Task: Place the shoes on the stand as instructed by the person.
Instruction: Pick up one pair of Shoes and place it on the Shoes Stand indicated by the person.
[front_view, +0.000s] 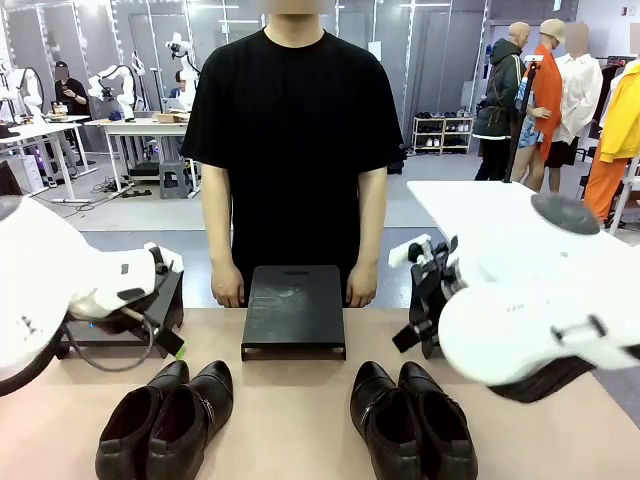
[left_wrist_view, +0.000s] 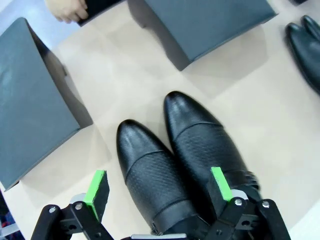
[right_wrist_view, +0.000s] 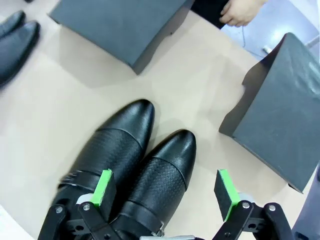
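Two pairs of black leather shoes stand toes toward the person near the table's front edge: the left pair (front_view: 165, 418) and the right pair (front_view: 412, 420). My left gripper (left_wrist_view: 159, 187) hangs open above the left pair (left_wrist_view: 180, 160), one green pad left of both shoes and the other over the right shoe, without touching them. The right gripper (right_wrist_view: 165, 190) is open above the right pair (right_wrist_view: 135, 165), whose uppers are textured and strapped. A black stand (front_view: 293, 310) sits mid-table. The person (front_view: 293, 130) in a black T-shirt rests a hand (front_view: 228, 290) at each side of it.
A second dark stand (left_wrist_view: 30, 100) sits left of the left pair and another (right_wrist_view: 285, 105) right of the right pair. Both white arms (front_view: 60, 285) (front_view: 540, 300) lean in over the table's sides. Bare tabletop (front_view: 290, 410) lies between the pairs.
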